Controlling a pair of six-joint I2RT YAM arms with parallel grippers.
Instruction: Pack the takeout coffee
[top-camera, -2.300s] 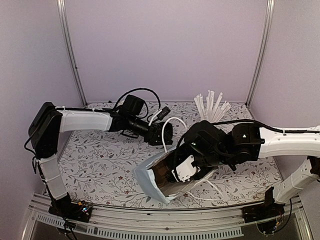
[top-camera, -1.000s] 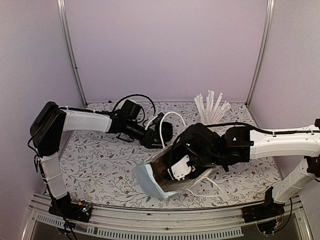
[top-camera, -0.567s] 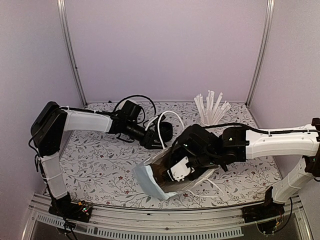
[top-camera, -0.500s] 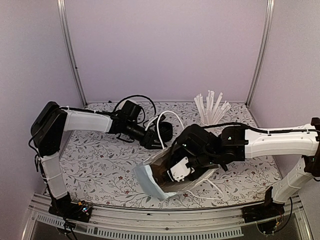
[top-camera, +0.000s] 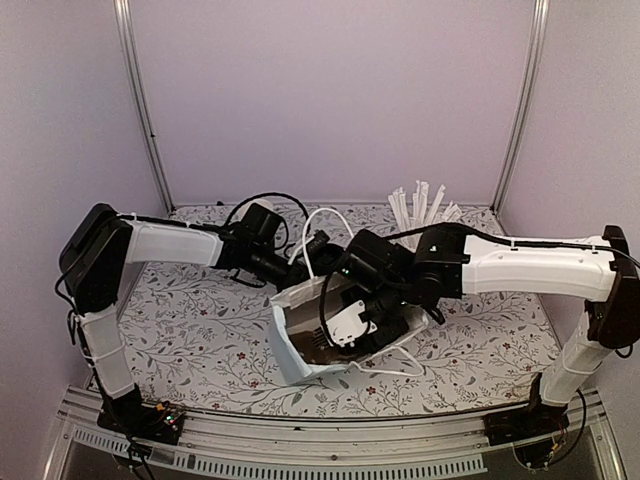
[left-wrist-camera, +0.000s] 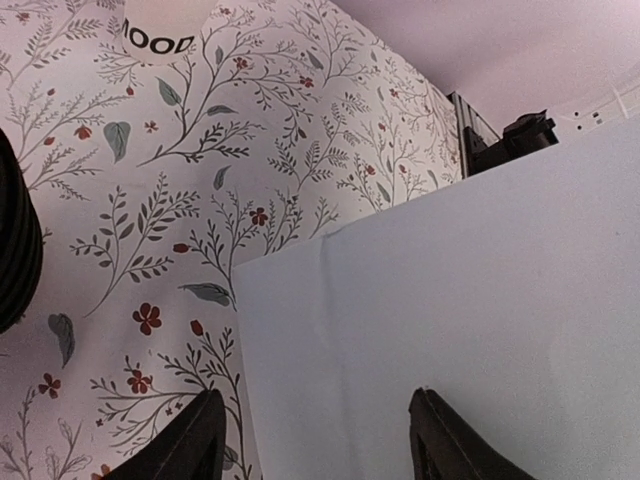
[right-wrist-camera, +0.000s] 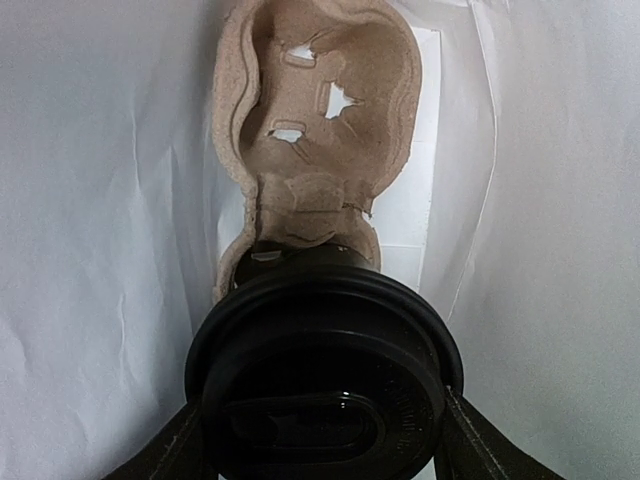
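Observation:
In the right wrist view the takeout coffee, a black cup with a round black lid, sits in a brown pulp carrier inside the white paper bag. My right gripper is shut on it, one finger against each side of the lid. From above, the right gripper reaches down into the bag, which hides the cup. My left gripper hangs just behind the bag by its handle loop. It is open, and the bag's outer wall fills the space beyond its fingers.
A white cup of paper-wrapped straws stands at the back right. In the left wrist view a black stack sits at the left edge and a white printed cup at the top. Metal posts frame the back corners.
The bag has gone from lying tilted to standing more upright and has shifted back and left. My right arm swung left with it, still in the bag. The left gripper moved down a little.

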